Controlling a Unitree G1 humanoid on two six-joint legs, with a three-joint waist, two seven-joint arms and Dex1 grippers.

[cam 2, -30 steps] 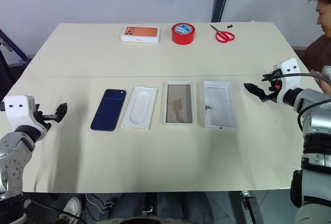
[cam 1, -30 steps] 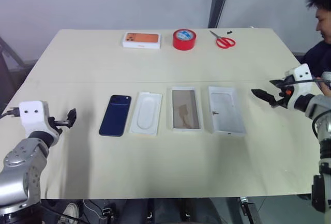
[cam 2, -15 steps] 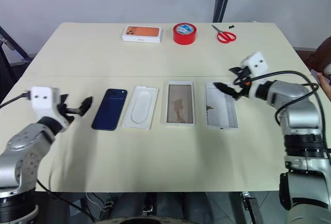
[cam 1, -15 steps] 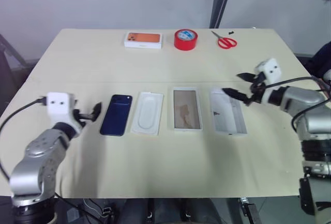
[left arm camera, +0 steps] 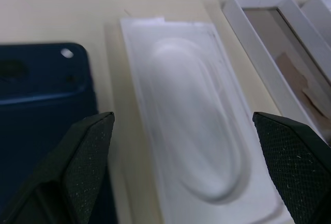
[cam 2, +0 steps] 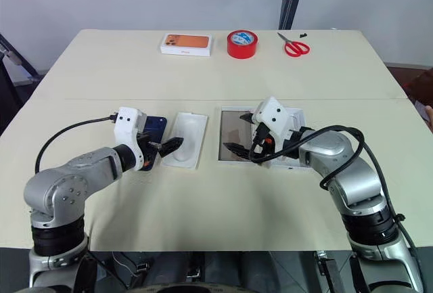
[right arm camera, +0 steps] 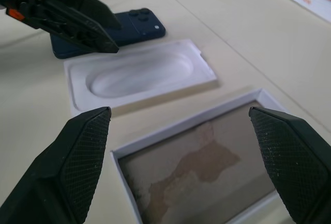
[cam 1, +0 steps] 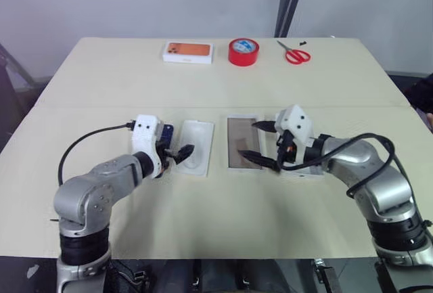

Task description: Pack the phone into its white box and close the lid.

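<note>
Your phone [cam 2: 150, 130] lay face down on the table [cam 2: 203, 205], at the left end of a row of four flat pieces, partly hidden in the head views behind your left gripper [cam 1: 177, 156]. Just beside it sat the moulded white insert [cam 2: 184, 141], then the box [cam 2: 236, 134] with a brownish lining showing inside, then what looked like the lid [cam 2: 296, 154] turned hollow side up under your right arm. I judged the pieces had been laid out side by side so each could be picked without disturbing the next.

Your left gripper had its fingers spread wide and empty, hovering low with one finger over the phone's edge and the other over the insert, as the left wrist view showed. That pose suited a grasp on one of those two; which, I could not tell.

Your right gripper [cam 2: 242, 134] was also spread wide, holding nothing, its fingers straddling the box as if to steady it.

Nothing was packed yet: phone out, box open, lid off.

At the table's far edge, well apart from the row, stood a box with an orange phone picture [cam 1: 187, 52], a red tape roll [cam 1: 243, 51] and scissors [cam 1: 293, 53], none needed for packing.
</note>
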